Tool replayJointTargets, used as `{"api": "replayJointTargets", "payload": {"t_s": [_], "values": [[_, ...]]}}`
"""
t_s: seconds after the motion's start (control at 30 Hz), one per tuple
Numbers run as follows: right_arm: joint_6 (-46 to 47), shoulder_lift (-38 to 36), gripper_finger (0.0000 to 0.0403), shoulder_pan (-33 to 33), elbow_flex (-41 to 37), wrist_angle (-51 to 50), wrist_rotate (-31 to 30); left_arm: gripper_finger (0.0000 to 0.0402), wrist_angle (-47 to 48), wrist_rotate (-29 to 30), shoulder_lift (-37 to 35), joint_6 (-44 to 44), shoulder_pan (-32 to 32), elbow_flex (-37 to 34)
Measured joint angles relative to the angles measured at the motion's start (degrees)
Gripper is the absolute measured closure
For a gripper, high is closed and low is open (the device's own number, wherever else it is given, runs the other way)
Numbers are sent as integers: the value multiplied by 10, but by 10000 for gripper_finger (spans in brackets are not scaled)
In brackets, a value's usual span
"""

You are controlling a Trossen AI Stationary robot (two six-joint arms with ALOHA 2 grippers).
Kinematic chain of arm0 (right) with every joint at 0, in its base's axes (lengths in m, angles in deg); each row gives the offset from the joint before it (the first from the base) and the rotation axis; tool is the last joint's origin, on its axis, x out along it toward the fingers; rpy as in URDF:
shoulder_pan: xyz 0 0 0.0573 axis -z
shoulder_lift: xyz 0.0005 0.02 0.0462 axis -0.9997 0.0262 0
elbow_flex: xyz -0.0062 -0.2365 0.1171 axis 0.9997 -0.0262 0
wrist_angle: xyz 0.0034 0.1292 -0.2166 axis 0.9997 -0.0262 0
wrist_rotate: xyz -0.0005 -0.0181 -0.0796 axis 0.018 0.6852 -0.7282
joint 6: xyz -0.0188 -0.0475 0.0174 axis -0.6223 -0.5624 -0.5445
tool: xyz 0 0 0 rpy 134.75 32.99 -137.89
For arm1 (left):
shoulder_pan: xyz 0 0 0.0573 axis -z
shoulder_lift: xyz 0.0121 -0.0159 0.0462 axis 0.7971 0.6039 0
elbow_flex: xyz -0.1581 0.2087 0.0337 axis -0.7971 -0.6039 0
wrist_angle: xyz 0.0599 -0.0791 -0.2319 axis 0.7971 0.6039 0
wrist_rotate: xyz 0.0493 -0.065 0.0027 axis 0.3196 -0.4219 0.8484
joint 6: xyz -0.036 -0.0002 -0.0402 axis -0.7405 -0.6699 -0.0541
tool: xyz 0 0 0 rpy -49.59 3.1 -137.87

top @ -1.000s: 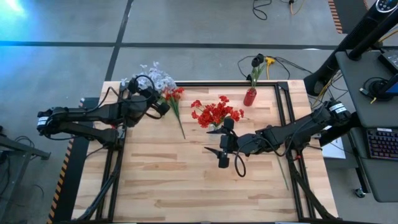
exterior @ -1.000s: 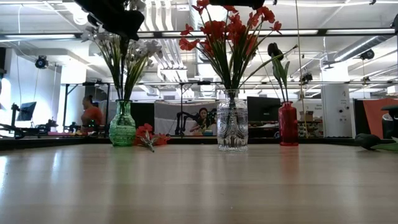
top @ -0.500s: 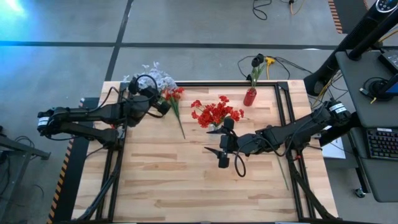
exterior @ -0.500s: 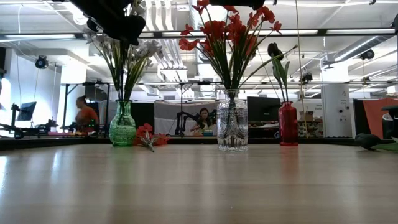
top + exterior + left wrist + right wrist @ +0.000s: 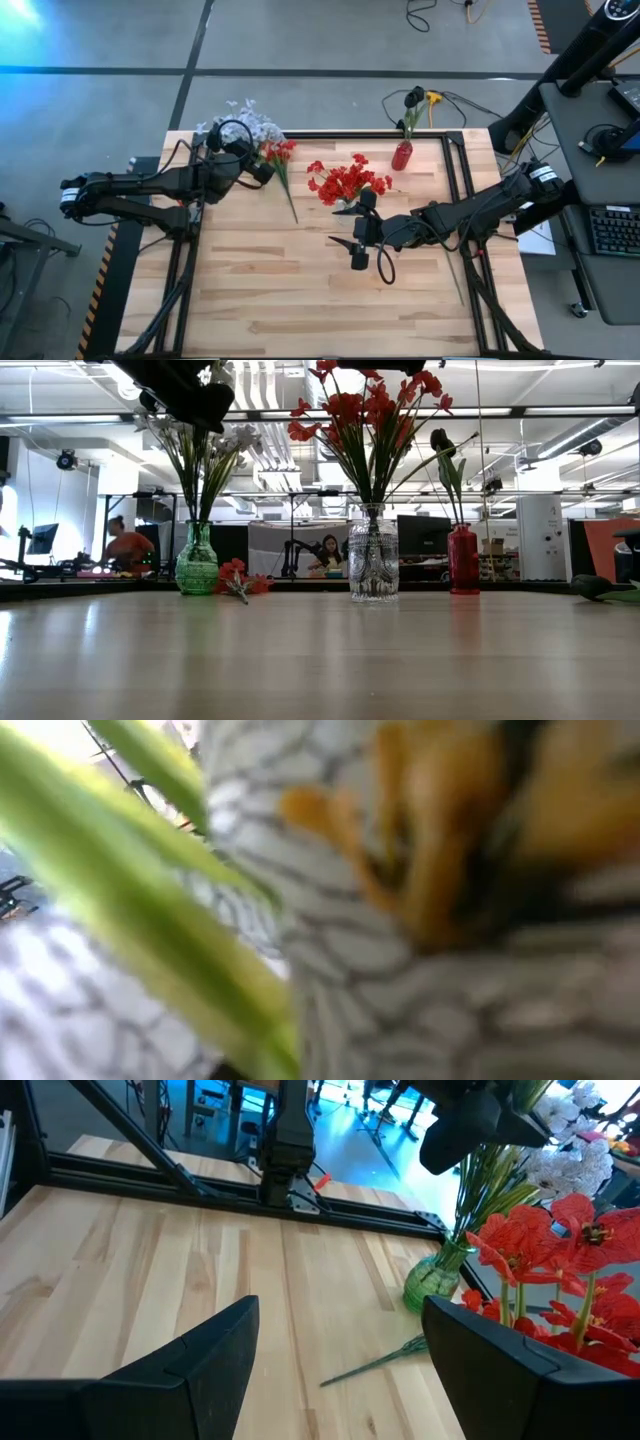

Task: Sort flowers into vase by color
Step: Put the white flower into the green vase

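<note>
Where the pale white-lavender flowers [image 5: 252, 122] stand in the green glass vase [image 5: 197, 561] at the table's far left corner, hovers over them the left gripper [image 5: 256, 166], finger state impossible to tell, wrist view filled by blurred petals and green leaves. Lying loose just beside that vase: one red-blossomed spray on a thin green stem [image 5: 282, 172]. Near mid-table, spread wide and holding nothing, the right gripper [image 5: 348, 227], just in front of the red flowers [image 5: 346, 182] in the clear ribbed glass vase [image 5: 374, 568]. Farther right, a slim red vase [image 5: 462, 560] with one dark blossom [image 5: 414, 97]. Underneath, pale wooden planks of the table [image 5: 280, 290].
</note>
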Motion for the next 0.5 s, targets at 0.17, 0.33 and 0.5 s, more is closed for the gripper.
{"api": "replayJointTargets", "payload": {"t_s": [0.17,0.33,0.5], "values": [[0,0,131,0,0,0,0,325,0,0,0,0,0,0],[5,0,131,0,0,0,0,279,1,0,-1,2,0,0],[6,0,131,0,0,0,0,238,8,0,-1,2,0,0]]}}
